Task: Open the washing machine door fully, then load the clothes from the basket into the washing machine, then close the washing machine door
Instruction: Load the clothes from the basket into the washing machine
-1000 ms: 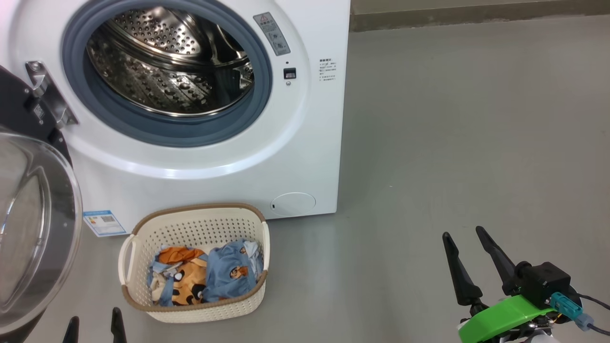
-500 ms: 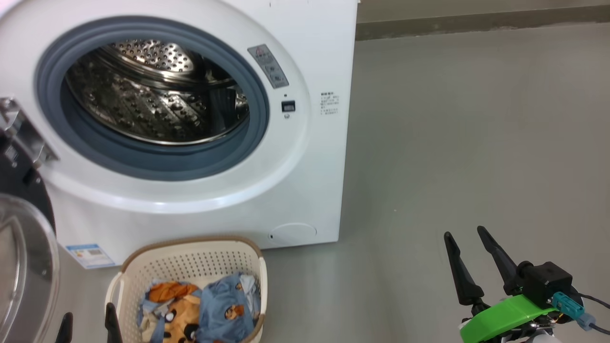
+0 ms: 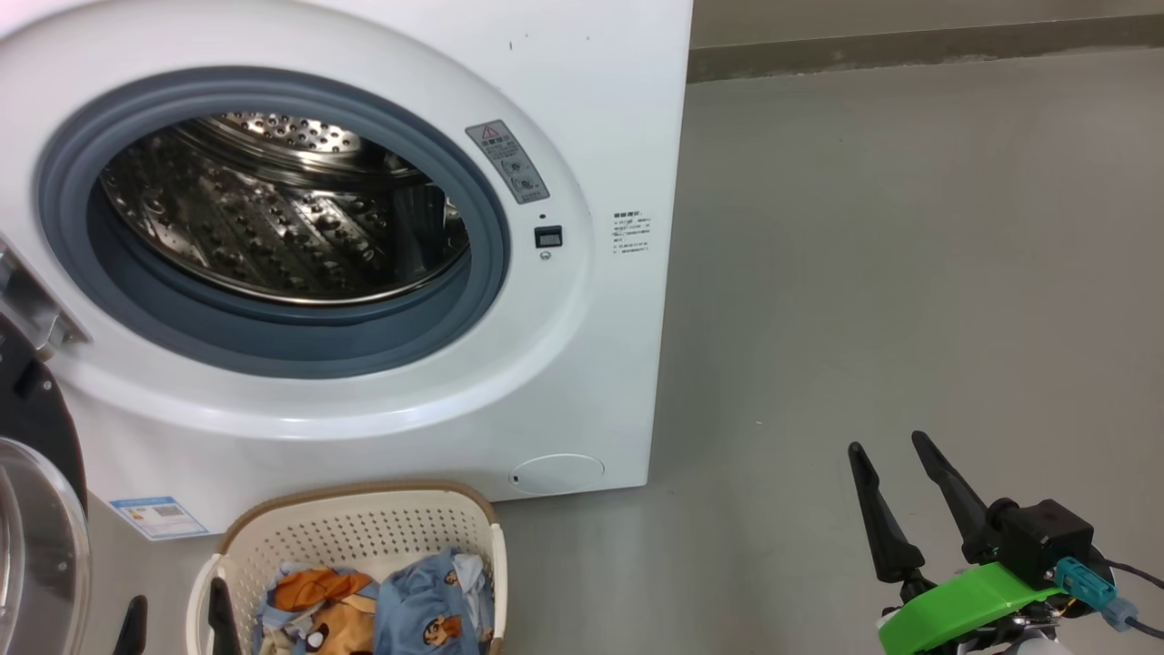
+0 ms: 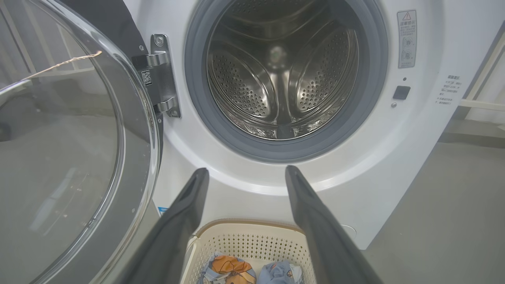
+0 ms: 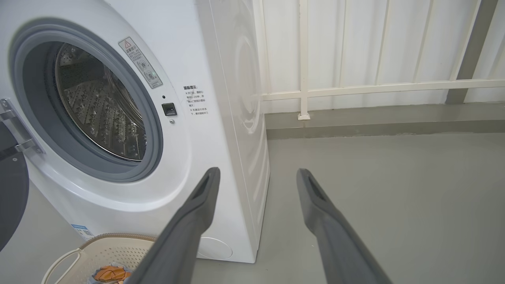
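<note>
The washing machine (image 3: 582, 118) stands with its steel drum (image 4: 276, 79) exposed. The washing machine door (image 4: 59, 157) is swung out to the left on its metal hinge (image 4: 161, 75); its glass bowl also shows at the head view's left edge (image 3: 36, 546). The basket (image 3: 355, 532) sits on the floor in front of the machine, holding the light blue and orange clothes (image 3: 409, 619). My left gripper (image 4: 246, 170) is open and empty, just left of and above the basket's near end (image 3: 177, 600). My right gripper (image 3: 888, 443) is open and empty over bare floor, right of the machine (image 5: 257, 171).
Grey floor (image 3: 909, 273) stretches to the right of the machine. Behind runs a low ledge (image 5: 375, 126) with a white railing and panelled wall (image 5: 355, 85). A blue label sticker (image 3: 155, 517) is on the machine's lower left front.
The head camera has shifted: the machine and basket now sit lower and further left in the picture. Both grippers keep their places and stay open.
</note>
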Controlling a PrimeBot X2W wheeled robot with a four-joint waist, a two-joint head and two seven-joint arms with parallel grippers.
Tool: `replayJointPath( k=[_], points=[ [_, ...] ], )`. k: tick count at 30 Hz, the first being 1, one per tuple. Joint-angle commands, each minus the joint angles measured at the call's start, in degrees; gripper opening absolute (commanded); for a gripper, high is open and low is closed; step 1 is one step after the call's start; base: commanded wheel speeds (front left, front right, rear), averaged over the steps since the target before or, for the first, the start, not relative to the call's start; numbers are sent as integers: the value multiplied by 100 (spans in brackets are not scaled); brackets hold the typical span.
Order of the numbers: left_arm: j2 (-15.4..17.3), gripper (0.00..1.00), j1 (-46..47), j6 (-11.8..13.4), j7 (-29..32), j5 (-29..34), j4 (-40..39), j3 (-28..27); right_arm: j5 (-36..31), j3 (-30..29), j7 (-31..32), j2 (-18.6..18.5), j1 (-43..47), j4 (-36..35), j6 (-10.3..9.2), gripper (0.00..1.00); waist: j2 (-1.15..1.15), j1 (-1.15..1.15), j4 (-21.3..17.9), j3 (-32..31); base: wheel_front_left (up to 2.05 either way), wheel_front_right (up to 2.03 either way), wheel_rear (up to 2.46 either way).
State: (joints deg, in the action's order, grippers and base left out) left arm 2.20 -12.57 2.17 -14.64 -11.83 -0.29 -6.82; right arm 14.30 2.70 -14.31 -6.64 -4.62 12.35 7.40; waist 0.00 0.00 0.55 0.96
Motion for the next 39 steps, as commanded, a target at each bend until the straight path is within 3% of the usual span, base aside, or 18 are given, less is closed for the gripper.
replayJointPath(
  k=[1, 19, 39],
  points=[
    [68, 100, 229, -18, -36, 55, -141, -150, 30, 113, -69, -33, -62, -142, 9, 100, 0, 0, 4, 9, 0, 0, 0],
    [67, 100, 458, -21, -36, -29, -91, 33, 17, 36, -69, -49, -146, -219, 9, 100, 0, 0, 49, 559, 0, 0, 0],
    [67, 100, 2045, -402, -36, -18, 736, -94, 4, -70, -69, -96, -847, -623, 9, 100, 0, 0, -46, 2705, 0, 0, 0]
  ],
)
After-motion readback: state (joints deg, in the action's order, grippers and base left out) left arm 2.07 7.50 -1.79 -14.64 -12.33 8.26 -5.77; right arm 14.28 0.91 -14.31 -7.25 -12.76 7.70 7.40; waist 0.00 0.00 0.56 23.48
